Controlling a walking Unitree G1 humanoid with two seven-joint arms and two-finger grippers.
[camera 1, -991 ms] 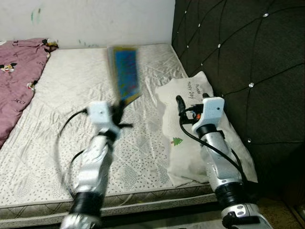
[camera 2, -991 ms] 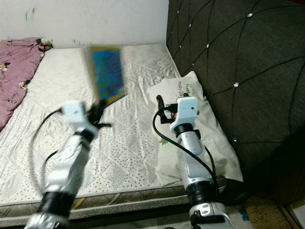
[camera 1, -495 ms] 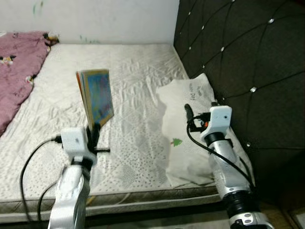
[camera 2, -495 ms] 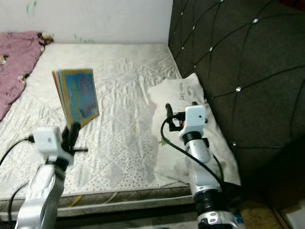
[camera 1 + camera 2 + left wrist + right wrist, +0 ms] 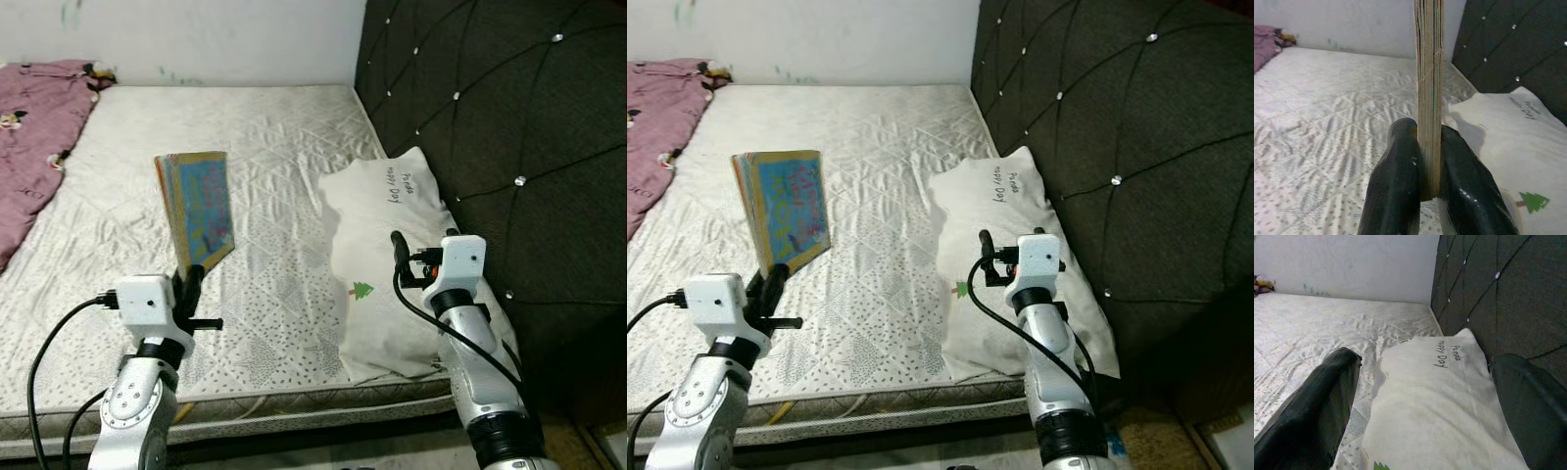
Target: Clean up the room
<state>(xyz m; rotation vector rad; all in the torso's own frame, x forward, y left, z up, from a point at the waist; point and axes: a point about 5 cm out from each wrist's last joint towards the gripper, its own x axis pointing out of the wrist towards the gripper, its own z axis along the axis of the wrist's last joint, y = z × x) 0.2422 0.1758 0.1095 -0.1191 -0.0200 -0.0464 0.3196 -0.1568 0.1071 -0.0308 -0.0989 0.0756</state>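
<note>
My left gripper [image 5: 189, 279] is shut on the lower edge of a thin blue picture book [image 5: 199, 208], which it holds upright above the near part of the white mattress [image 5: 265, 157]. In the left wrist view both black fingers [image 5: 1396, 176] clamp the book's edge [image 5: 1429, 83]. My right gripper [image 5: 398, 247] is open and hovers well above a white pillow [image 5: 387, 245] that lies by the dark headboard. The right wrist view has the pillow [image 5: 1435, 401] between the two spread fingers [image 5: 1327, 396].
A dark tufted headboard [image 5: 490, 108] runs along the right. A pink blanket [image 5: 34, 137] is bunched at the far left of the mattress. A white wall [image 5: 196, 39] closes off the far side. The mattress edge [image 5: 294, 401] is just in front of me.
My left arm has drawn back and down with the book, which now stands lower and nearer to me. The right arm has come a little nearer over the pillow. The camera shifted slightly.
</note>
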